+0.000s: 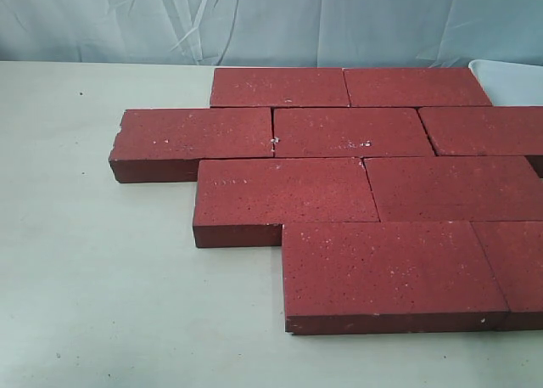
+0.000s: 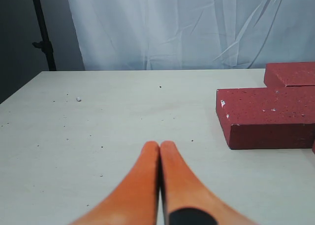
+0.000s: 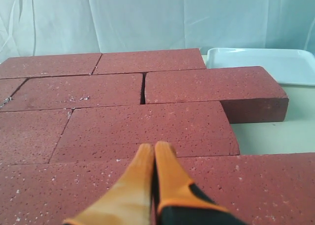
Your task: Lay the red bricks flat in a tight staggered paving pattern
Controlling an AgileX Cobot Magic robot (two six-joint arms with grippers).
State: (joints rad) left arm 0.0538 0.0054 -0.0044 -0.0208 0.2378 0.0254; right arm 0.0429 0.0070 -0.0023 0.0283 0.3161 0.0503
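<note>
Nine red bricks lie flat in staggered rows on the table. The left gripper and the right gripper are both clenched, holding nothing. If the right one dips, it may push a brick and open the seams.

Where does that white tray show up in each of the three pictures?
Exterior view: the white tray peeks in at the top right edge, behind the red bricks.
Left wrist view: not in it.
Right wrist view: the white tray lies beside the far brick row.
Shared landmark: the end brick just in front of it.
</note>
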